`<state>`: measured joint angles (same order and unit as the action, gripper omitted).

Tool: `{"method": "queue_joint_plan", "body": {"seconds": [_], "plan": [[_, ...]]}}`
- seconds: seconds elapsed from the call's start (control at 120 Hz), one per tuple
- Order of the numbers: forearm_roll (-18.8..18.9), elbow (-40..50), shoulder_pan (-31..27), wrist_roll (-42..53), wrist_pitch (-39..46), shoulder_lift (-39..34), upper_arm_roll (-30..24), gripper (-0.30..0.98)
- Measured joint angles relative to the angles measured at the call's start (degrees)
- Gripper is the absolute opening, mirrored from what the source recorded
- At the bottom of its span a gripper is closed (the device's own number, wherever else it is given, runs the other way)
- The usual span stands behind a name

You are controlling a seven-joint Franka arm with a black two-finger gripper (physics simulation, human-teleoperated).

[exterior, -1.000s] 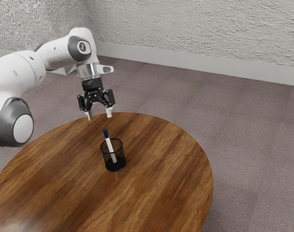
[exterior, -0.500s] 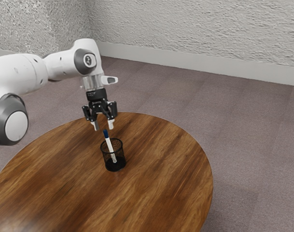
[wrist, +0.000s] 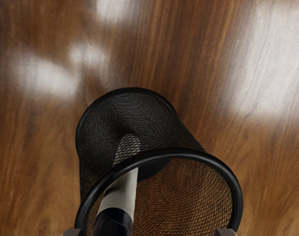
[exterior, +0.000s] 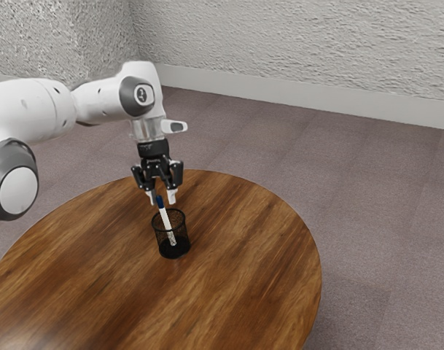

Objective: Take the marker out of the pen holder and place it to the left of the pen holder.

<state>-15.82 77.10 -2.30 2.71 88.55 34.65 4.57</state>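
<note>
Rough, pale grey walls across the far side of the exterior view, meeting in a corner toward its left, above a smooth light baseboard. Below, a muted mauve-grey carpet, in faintly differing squares. On the near side, a round wooden table, warm brown with darker streaks of grain, cut off at the near edge, with a soft sheen toward the near left. From the exterior view's left, a white and grey arm, reaching over the table's far part. At its end, a black gripper, pointing down, open, with pale fingertips apart just above the pen holder. Inside that black mesh cup, upright on the wood, the white marker, leaning with its dark blue cap toward the exterior view's left, clear of the rim and close to the fingertips. Seen from the wrist, glossy brown boards with bright, cloudy reflections around the cup, its round rim close and its base farther down on the wood. Slanted within, the marker's pale barrel, partly behind mesh, capped end up toward the hand.
</note>
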Motion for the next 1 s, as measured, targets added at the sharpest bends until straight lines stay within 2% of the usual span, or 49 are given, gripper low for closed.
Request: {"method": "queue_joint_plan", "body": {"seconds": [0.575, 0.758, 0.875, 1.0], "plan": [[-2.4, -0.2, -0.5, 0.2, 2.2, 1.4, 0.1, 0.10], [-2.8, 0.0, -0.4, 0.1, 2.3, 0.9, 0.9, 0.00], [-2.4, 1.9, 0.6, -0.1, 2.2, -1.8, 1.1, -0.03], [-1.1, 6.1, 1.6, -0.5, 2.0, -8.1, 1.2, -0.05]]}}
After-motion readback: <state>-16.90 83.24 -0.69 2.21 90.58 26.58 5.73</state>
